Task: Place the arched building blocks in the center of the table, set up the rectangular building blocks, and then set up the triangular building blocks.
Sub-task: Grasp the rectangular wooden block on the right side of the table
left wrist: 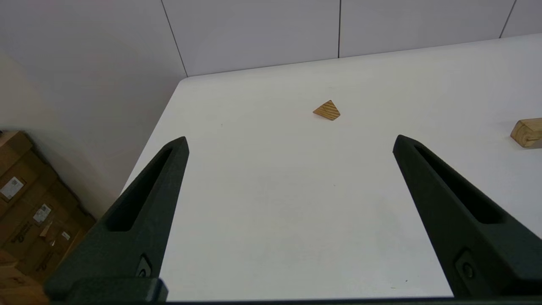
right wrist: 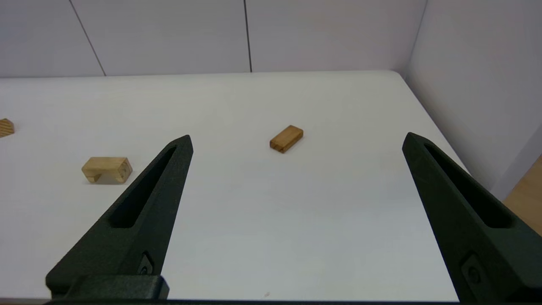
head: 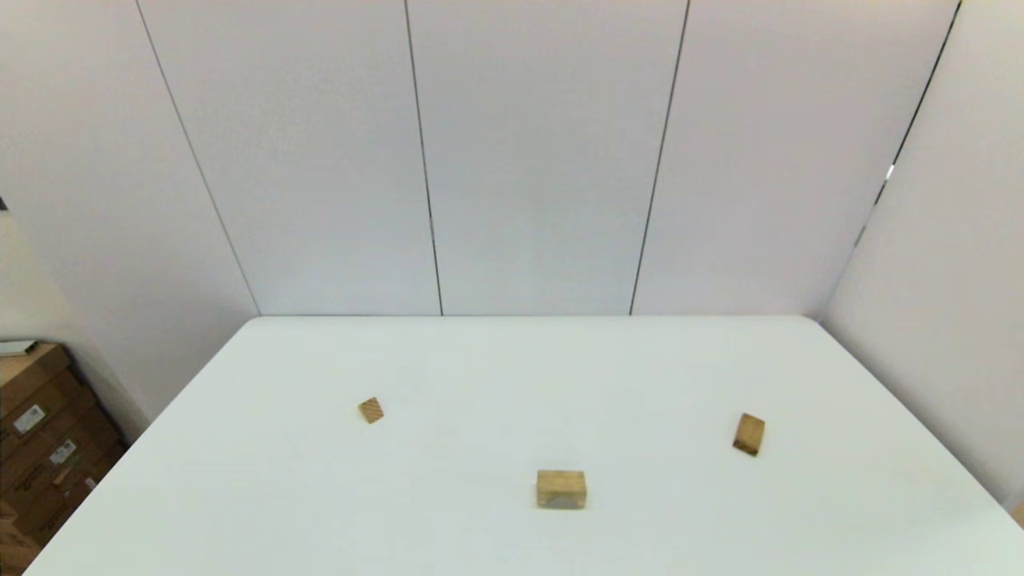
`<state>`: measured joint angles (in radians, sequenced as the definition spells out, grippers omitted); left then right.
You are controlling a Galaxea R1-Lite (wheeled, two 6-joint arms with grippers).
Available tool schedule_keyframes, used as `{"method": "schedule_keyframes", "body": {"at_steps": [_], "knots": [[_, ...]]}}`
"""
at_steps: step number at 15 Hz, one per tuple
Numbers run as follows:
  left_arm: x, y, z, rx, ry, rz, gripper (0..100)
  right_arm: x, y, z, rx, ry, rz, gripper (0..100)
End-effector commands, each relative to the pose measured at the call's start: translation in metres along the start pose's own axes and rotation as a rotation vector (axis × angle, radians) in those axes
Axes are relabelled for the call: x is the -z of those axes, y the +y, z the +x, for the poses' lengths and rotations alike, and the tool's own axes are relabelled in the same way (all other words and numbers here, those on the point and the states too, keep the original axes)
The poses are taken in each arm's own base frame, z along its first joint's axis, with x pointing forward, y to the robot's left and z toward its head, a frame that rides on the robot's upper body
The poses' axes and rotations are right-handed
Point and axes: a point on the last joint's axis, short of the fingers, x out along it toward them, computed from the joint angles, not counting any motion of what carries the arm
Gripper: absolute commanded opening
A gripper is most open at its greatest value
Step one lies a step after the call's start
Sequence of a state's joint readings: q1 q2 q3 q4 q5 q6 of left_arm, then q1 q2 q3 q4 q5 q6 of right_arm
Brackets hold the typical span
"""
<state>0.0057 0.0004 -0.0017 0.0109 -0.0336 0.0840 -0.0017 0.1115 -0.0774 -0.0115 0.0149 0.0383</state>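
1. The table [head: 512, 384] is a plain white top, and three wooden blocks lie on it, well apart from each other.
2. The arched building block [head: 561, 489] rests a little toward the front, at about 6 o'clock from the middle of the table. In the right wrist view its curved cut-out faces down to the table surface [right wrist: 106, 169].
3. The rectangular building block [head: 749, 434] lies on the robot's right side, at about 4 o'clock from the middle. It rests flat on a broad face and is turned at an angle to the table edges [right wrist: 286, 138].
4. The triangular building block [head: 370, 410] lies on the robot's left side, at about 8 o'clock from the middle. In the left wrist view its striped face shows with the peak pointing up [left wrist: 327, 110], but I cannot say for sure on which face it rests.
5. The left gripper [left wrist: 290, 144] hovers above the near left part of the table, with its two black fingers wide apart and nothing between them. The triangular block is ahead of it, well apart from the fingertips.
6. The right gripper [right wrist: 296, 142] hovers above the near right part of the table, jaws also spread wide and holding nothing. The rectangular block lies ahead of it, not touched.
7. Neither arm shows in the head view, and cardboard boxes [head: 40, 440] stand on the floor beside the left side of the table
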Motion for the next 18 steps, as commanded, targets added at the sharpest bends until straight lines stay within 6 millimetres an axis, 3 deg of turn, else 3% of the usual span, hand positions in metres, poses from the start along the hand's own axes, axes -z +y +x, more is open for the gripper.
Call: {"method": "schedule_keyframes", "body": {"at_steps": [1, 4, 7, 13, 18], "knots": [[0.0, 0.0, 0.0, 0.0, 0.0, 0.0, 100, -0.043, 0.001, 0.033, 0.001, 0.183, 0.011, 100], [0.0, 0.0, 0.0, -0.002, 0.0, 0.0, 100, -0.071, 0.003, 0.076, -0.051, 0.335, 0.019, 100], [0.0, 0.0, 0.0, 0.0, 0.0, 0.0, 100, -0.085, 0.003, 0.133, -0.05, 0.486, 0.032, 100], [0.0, 0.0, 0.0, 0.0, 0.0, 0.0, 100, -0.084, 0.003, 0.208, -0.05, 0.641, 0.038, 100], [0.0, 0.0, 0.0, 0.0, 0.0, 0.0, 100, -0.066, 0.001, 0.277, -0.037, 0.756, 0.035, 100]]}}
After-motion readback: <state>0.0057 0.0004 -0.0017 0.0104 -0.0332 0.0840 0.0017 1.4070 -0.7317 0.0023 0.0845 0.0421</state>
